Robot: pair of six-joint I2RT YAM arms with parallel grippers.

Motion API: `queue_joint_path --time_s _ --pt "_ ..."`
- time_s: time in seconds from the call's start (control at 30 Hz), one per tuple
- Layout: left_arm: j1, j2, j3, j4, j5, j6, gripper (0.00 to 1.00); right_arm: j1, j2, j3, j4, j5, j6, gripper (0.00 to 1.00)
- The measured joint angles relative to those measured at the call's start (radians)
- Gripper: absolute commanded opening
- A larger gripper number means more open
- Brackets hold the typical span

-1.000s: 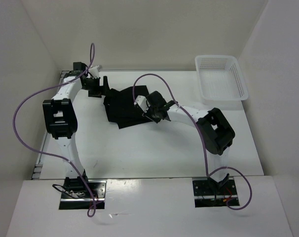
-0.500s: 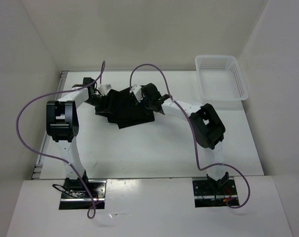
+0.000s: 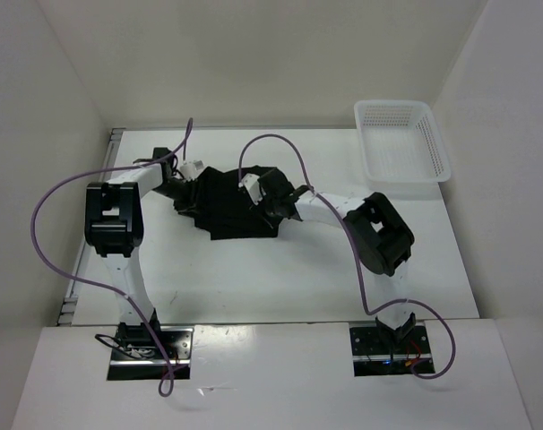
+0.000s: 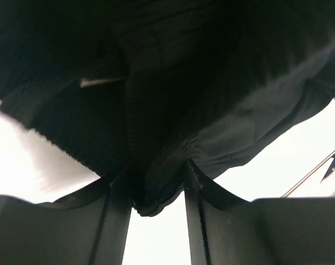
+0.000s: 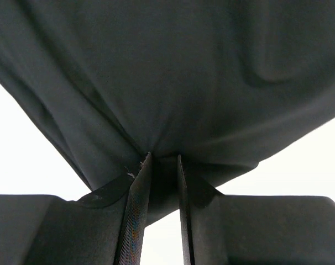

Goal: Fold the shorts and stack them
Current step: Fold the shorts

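Black cloth fills both of my wrist views. The shorts (image 3: 228,204) lie bunched on the counter (image 3: 280,269), toward the far middle, between my two arms. My left hand (image 4: 158,190) is clamped on a thick gathered edge at the left side of the heap. It looks like the ribbed waistband, and a pale cord end shows just beside it. My right hand (image 5: 163,165) is pinched tight on a smooth, thinner layer at the right side, with the fabric puckering into the narrow gap between the fingers.

I judge I am partway through a fold, with both hands holding an edge and the cloth not yet lying flat. From above the shape is lumpy and uneven, so no neat fold is done, and stacking is some way off.

The next move calls for carrying both held edges together at the same height. I should then lay them squarely over the rest and let go only once the layers line up. If one hand leads, the soft fabric will twist or drag.

A white mesh basket (image 3: 402,141) sits at the far right corner, well apart from the shorts. My right arm's purple cable (image 3: 271,140) loops over the cloth and could snag. My hands are near each other, so they could also bump.
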Motion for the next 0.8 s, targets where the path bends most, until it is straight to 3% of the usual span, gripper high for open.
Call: queue_joint_path --time_s 0.2,0.37,0.53,0.6,0.8 --pt "0.000 -0.043 -0.046 -0.025 -0.010 0.001 0.65 0.029 -0.038 -0.038 -0.029 -0.022 0.027 0.31" --pt "-0.003 -0.062 -0.055 -0.055 -0.011 0.001 0.69 0.029 -0.045 -0.008 -0.061 0.022 0.023 0.36" --pt "0.013 -0.097 -0.060 -0.104 -0.016 0.003 0.83 -0.023 -0.087 0.121 -0.134 0.082 0.010 0.56" --pt "0.032 -0.135 -0.068 -0.119 -0.014 0.004 0.98 -0.081 -0.130 0.164 -0.148 0.092 -0.004 0.65" --pt "0.077 -0.243 -0.071 -0.126 -0.011 0.003 1.00 -0.245 -0.280 0.196 -0.168 0.167 -0.041 0.88"
